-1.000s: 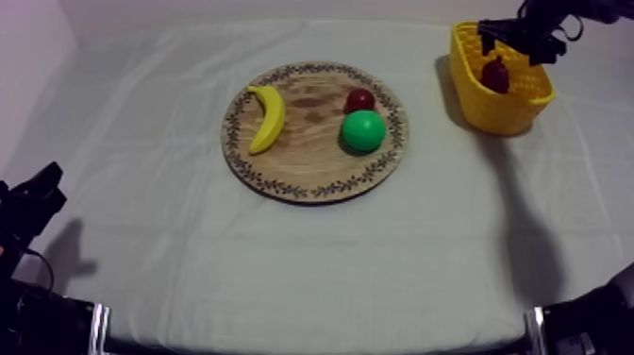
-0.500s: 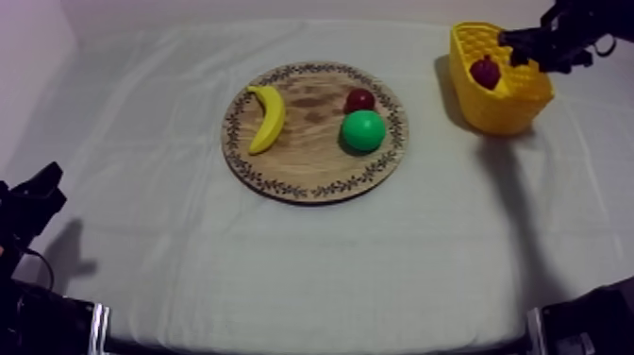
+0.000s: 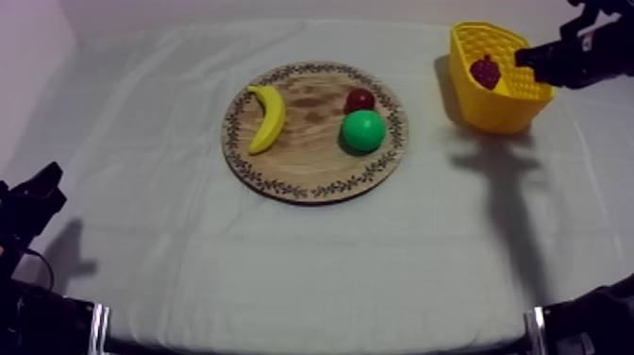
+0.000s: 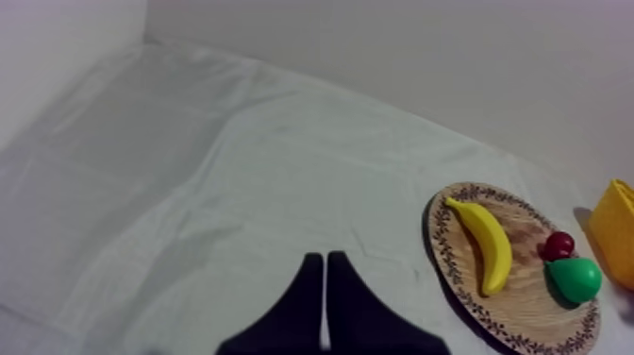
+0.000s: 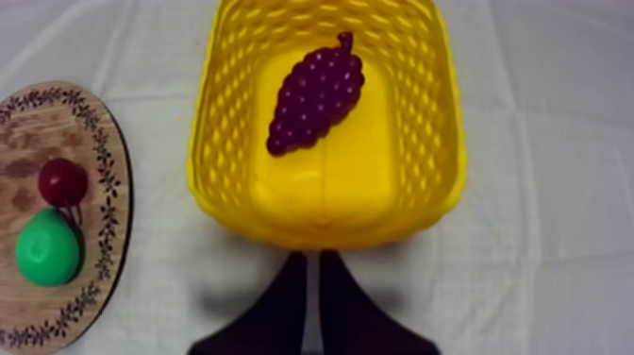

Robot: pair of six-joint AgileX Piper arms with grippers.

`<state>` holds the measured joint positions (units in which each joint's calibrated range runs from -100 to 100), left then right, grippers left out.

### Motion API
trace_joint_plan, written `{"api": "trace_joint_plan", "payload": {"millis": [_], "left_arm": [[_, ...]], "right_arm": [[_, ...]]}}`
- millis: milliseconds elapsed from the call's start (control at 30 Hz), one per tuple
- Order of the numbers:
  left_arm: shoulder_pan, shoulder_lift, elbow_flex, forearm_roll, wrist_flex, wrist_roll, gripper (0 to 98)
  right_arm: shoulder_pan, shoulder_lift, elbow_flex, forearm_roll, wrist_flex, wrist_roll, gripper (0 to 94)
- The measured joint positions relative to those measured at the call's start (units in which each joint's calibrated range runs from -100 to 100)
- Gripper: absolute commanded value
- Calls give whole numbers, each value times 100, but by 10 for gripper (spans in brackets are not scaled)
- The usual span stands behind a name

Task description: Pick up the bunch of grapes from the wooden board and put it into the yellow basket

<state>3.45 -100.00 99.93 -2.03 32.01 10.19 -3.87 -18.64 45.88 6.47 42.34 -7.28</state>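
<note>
The purple bunch of grapes (image 3: pixel 486 71) (image 5: pixel 316 90) lies flat inside the yellow basket (image 3: pixel 481 106) (image 5: pixel 215 123) at the far right of the table. My right gripper (image 3: pixel 522 57) (image 5: pixel 312 288) hovers just beside the basket's right rim, its fingers together as a narrow wedge with nothing in them. The round wooden board (image 3: pixel 302 146) (image 5: pixel 106 160) (image 4: pixel 528 288) sits mid-table without grapes on it. My left gripper (image 3: pixel 40 194) (image 4: pixel 325 283) rests low at the left, fingers together, far from the board.
On the board lie a banana (image 3: pixel 267 116) (image 4: pixel 483 244), a small red fruit (image 3: pixel 359 98) (image 5: pixel 62 181) (image 4: pixel 558 245) and a green pear (image 3: pixel 363 130) (image 5: pixel 47 247) (image 4: pixel 575 278). Bare cloth stretches between board and basket and across the front of the table.
My right gripper has drawn back from above the basket toward the right and its fingers have closed. The grapes stay in the basket. The left arm has not moved.
</note>
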Motion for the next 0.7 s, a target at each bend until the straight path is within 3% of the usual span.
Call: {"api": "trace_joint_plan", "payload": {"millis": [700], "left_arm": [[0,0,0,0,0,0,1]], "right_arm": [[60,-4683,3668,79,-10,188,7]]}}
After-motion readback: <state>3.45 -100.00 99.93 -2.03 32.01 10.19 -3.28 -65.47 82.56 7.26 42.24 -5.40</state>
